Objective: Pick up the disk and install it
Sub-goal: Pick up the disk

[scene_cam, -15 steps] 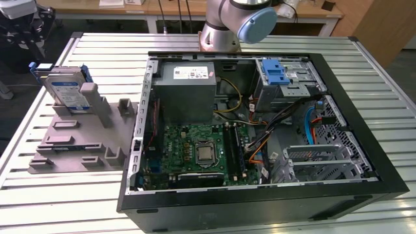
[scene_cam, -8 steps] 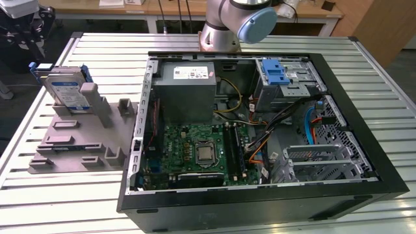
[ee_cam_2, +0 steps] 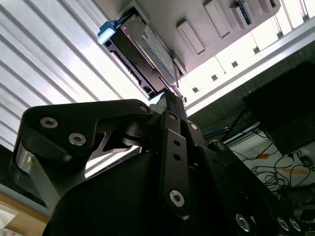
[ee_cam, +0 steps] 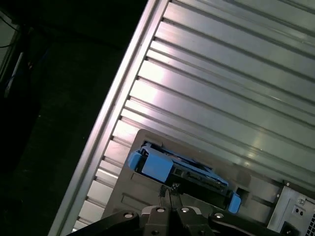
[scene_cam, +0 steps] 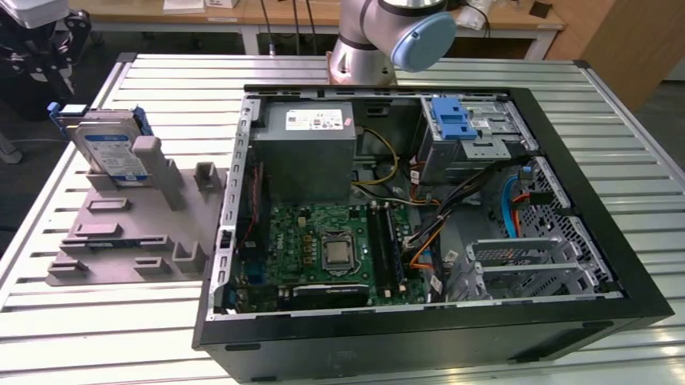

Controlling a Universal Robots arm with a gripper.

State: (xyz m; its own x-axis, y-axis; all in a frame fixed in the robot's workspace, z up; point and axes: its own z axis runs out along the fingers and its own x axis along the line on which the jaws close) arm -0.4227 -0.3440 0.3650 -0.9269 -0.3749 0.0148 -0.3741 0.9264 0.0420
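Silver-grey disk (scene_cam: 111, 152), blue-framed, stands upright in grey holder (scene_cam: 128, 233); fingers (ee_cam: 165, 200) together near it.

You're in a robotics lab or workshop: the arm (scene_cam: 364, 48) stands at a slatted aluminium table (scene_cam: 626, 144), an opened PC case (scene_cam: 428, 341) lies on it, wooden benches (scene_cam: 139, 10) line the back, and cables (ee_cam_2: 261, 158) trail across the floor.

We are looking at a table (scene_cam: 160, 321) of ribbed silver slats. Sitting directly on it are a grey moulded stand (scene_cam: 128, 233) toward the exterior view's left and, just beside it, an open black computer case (scene_cam: 428, 337) lying on its side.
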